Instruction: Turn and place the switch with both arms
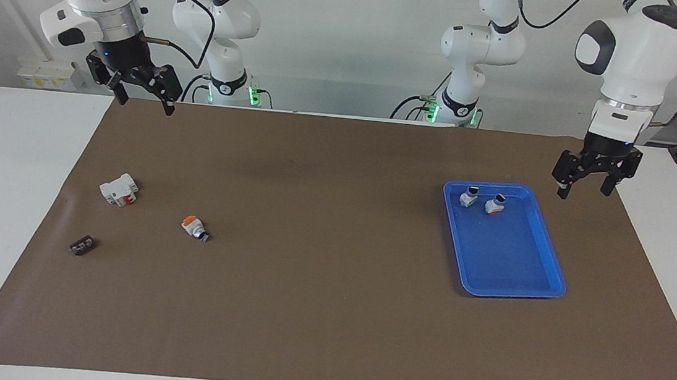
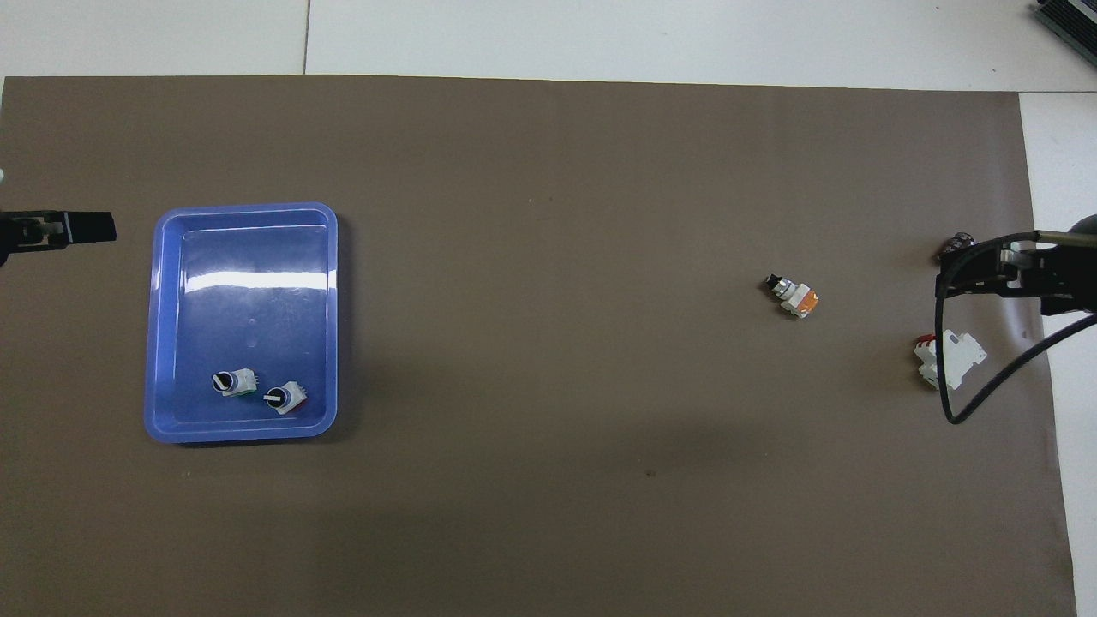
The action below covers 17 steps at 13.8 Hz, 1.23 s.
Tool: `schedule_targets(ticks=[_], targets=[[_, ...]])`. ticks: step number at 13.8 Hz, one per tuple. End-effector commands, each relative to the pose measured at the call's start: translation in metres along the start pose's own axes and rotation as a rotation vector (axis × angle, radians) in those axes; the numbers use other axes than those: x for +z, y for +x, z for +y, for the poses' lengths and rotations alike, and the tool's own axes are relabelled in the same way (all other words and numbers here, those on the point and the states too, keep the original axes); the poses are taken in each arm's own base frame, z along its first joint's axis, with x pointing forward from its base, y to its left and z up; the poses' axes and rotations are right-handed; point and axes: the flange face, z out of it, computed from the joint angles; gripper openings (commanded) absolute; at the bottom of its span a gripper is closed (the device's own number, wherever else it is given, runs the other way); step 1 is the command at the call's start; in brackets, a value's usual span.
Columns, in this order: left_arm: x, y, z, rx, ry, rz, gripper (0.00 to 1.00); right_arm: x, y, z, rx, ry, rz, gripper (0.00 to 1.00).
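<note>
Switch (image 1: 469, 197) upright in blue tray (image 1: 547, 250)

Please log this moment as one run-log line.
green switch: upright in blue tray, beside red-based switch | left gripper: open, raised beside tray | right gripper: open, raised | orange switch: on mat

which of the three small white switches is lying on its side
The orange-ended switch out on the brown mat lies on its side. The green-based switch and red-based switch stand upright, knobs up, in the blue tray.
</note>
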Motion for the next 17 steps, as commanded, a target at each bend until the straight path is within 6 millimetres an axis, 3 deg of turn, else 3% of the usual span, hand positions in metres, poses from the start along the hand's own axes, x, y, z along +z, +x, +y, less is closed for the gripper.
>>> schedule_targets(ticks=[1,4,7,9,13,16,17], targets=[[-0.04,0.027,0.015,0.07,0.009,-0.064,1.0,0.0,-0.003,0.004,-0.021,-0.006,-0.004,1.0],[-0.079,0.019,0.02,0.118,-0.059,-0.159,1.0,-0.002,-0.006,0.008,-0.079,-0.017,-0.033,1.0],[-0.11,-0.02,0.016,0.117,-0.156,-0.262,1.0,-0.001,-0.005,0.018,-0.111,-0.009,-0.04,1.0],[-0.105,-0.037,0.017,0.1,-0.16,-0.287,1.0,0.001,-0.007,0.016,-0.097,-0.012,-0.053,1.0],[-0.104,-0.036,0.014,0.096,-0.143,-0.311,1.0,0.0,-0.01,0.014,-0.089,-0.012,-0.055,1.0],[-0.101,-0.047,0.033,0.152,-0.094,-0.357,1.0,0.0,-0.011,0.01,-0.096,-0.012,-0.055,1.0],[-0.101,-0.046,0.031,0.147,-0.093,-0.351,1.0,-0.001,-0.011,0.01,-0.097,-0.012,-0.053,1.0]])
